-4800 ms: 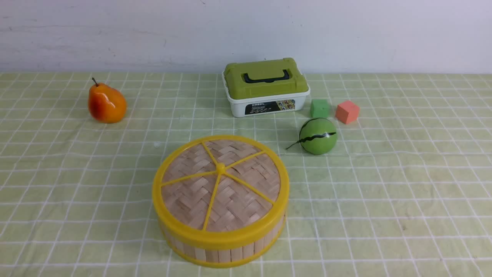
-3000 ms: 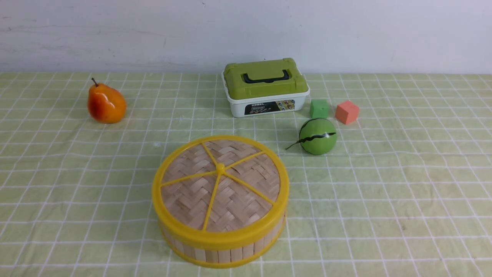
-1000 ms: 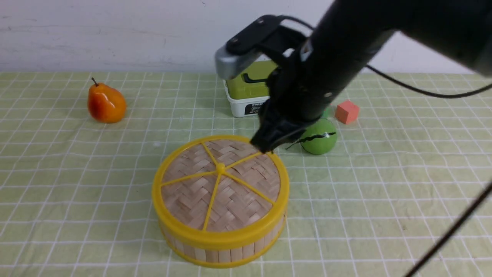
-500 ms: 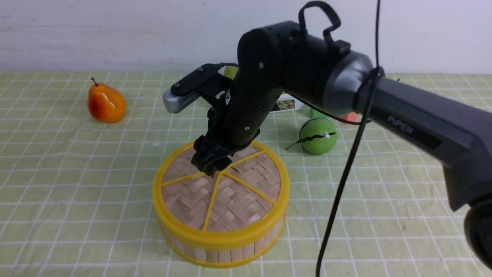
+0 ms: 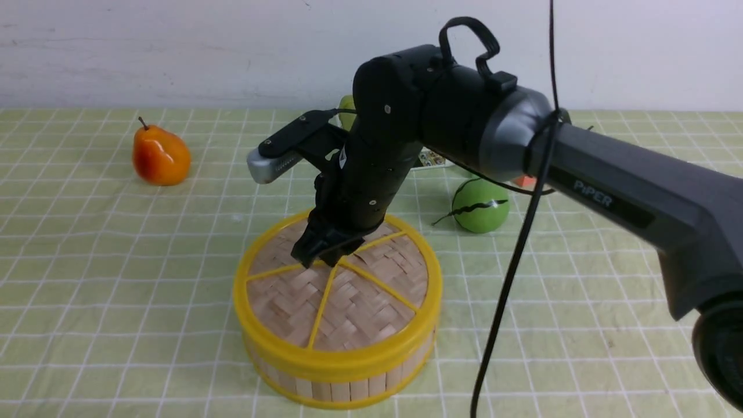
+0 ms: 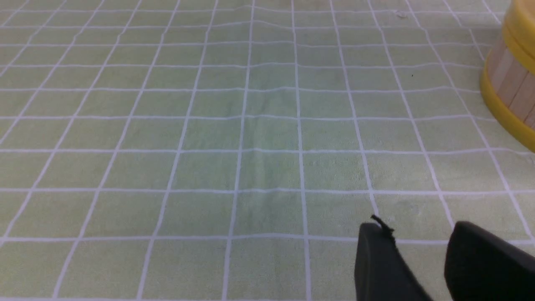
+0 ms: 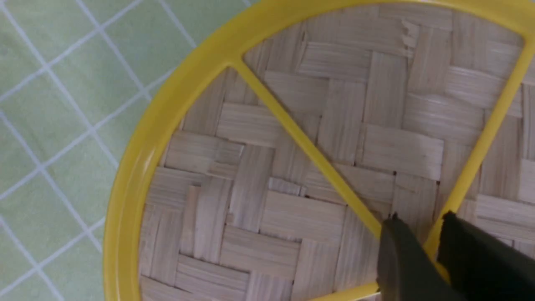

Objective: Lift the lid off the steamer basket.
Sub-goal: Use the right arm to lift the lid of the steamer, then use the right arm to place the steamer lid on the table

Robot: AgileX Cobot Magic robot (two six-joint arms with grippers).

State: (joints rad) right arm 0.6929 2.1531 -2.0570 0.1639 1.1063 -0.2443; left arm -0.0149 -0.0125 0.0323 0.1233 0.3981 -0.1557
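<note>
We note the right gripper (image 7: pixel 421 234) pinched shut on the centre knob (image 7: pixel 433 244) of the lid (image 5: pixel 348 302), which lies seated on the steamer basket (image 5: pixel 342 386); we judge grasp made, lift-off and set-down outstanding.

The right arm (image 5: pixel 638 191), filling the frame's right, is matte black with a grey collar (image 5: pixel 514 136), pale "PiPER" lettering (image 5: pixel 592 194) and small bright screws (image 5: pixel 386 108); a black cable (image 5: pixel 505 290) dangles across it, and a silver-grey camera module (image 5: pixel 271 166) juts upper left of its black right gripper (image 5: pixel 318 259).
</note>
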